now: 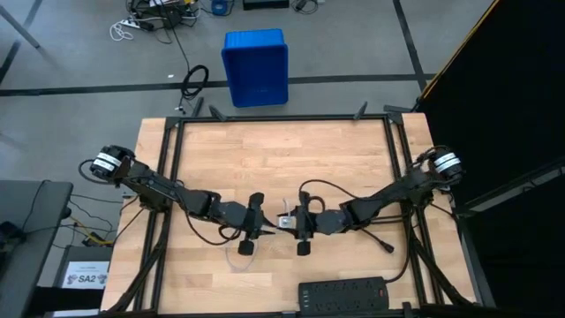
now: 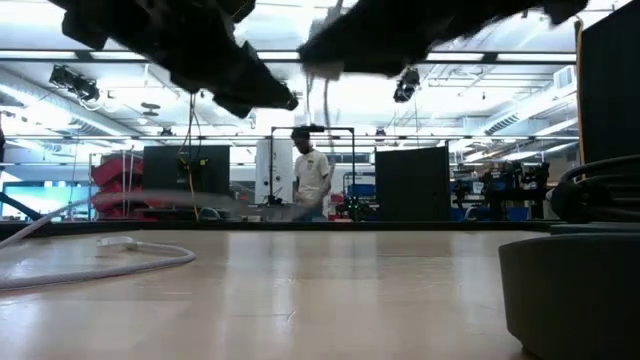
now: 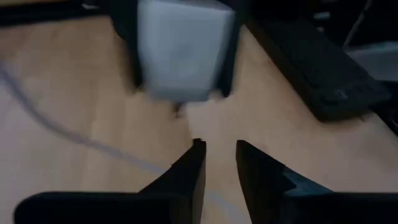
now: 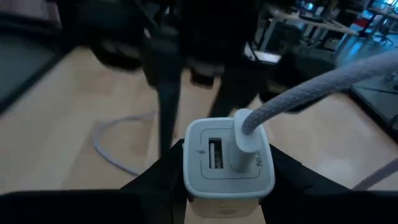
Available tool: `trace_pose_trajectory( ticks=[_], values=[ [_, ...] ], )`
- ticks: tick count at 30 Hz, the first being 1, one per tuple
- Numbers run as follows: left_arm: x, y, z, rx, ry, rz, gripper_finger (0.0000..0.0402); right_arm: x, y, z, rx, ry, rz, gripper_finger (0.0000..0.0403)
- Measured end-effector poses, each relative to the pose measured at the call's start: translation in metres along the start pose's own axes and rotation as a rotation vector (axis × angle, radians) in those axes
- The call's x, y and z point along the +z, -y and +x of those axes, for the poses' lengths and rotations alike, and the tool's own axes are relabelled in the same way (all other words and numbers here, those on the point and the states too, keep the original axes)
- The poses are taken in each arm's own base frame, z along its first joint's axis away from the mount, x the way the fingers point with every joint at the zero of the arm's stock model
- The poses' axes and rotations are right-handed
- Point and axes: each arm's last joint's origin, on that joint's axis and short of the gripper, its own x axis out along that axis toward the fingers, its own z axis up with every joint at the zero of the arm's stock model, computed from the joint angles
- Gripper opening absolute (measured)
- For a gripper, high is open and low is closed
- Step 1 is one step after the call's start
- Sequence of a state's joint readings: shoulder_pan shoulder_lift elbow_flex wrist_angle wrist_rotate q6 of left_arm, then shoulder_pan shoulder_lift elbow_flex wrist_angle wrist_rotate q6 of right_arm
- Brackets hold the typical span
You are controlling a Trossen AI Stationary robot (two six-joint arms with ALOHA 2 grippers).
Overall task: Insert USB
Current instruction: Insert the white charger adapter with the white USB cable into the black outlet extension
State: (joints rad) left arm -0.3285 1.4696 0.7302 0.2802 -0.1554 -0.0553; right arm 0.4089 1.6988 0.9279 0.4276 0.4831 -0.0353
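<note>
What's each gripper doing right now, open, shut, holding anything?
Left gripper: jaws slightly apart, empty.
Right gripper: jaws shut on the white adapter, with the USB plugged into it.

The white cube adapter is blurry and cut off. The 2 arms in the low view are dark smears.

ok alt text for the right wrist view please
A white cube adapter sits clamped between the right gripper's dark fingers, with a whitish cable's plug seated in one of its two ports and the other port empty. Beyond it, the blurred left arm hangs over the wooden table, where more cable loops.
</note>
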Motion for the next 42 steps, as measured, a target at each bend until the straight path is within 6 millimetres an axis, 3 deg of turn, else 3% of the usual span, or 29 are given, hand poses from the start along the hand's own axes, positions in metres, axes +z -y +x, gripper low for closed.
trace_pose_trajectory(
  ticks=[6, 12, 16, 20, 26, 33, 42],
  values=[
    [0.004, 0.001, -0.001, 0.018, 0.027, 0.003, 0.0088, 0.021, -0.021, -0.047, 0.115, -0.018, 0.049, 0.0115],
    [0.008, 0.003, -0.003, 0.015, 0.066, 0.016, 0.0088, 0.02, -0.053, -0.08, 0.239, -0.051, 0.143, 0.0115],
    [0.01, 0.003, -0.003, 0.014, 0.081, 0.012, 0.0088, 0.004, -0.073, -0.092, 0.28, -0.096, 0.2, 0.0115],
    [0.01, 0.004, -0.003, 0.012, 0.082, 0.011, 0.0088, -0.014, -0.081, -0.103, 0.239, -0.128, 0.307, 0.0115],
    [0.009, 0.003, -0.002, 0.019, 0.08, 0.01, 0.0088, -0.036, -0.092, -0.108, 0.25, -0.183, 0.415, 0.0115],
    [0.009, 0.002, -0.001, 0.055, 0.078, -0.005, 0.0088, -0.057, -0.123, -0.092, 0.342, -0.288, 0.342, 0.0115],
    [0.004, 0.002, 0.002, 0.066, 0.057, -0.028, 0.0088, -0.052, -0.142, -0.1, 0.314, -0.314, 0.277, 0.0115]
  ],
)
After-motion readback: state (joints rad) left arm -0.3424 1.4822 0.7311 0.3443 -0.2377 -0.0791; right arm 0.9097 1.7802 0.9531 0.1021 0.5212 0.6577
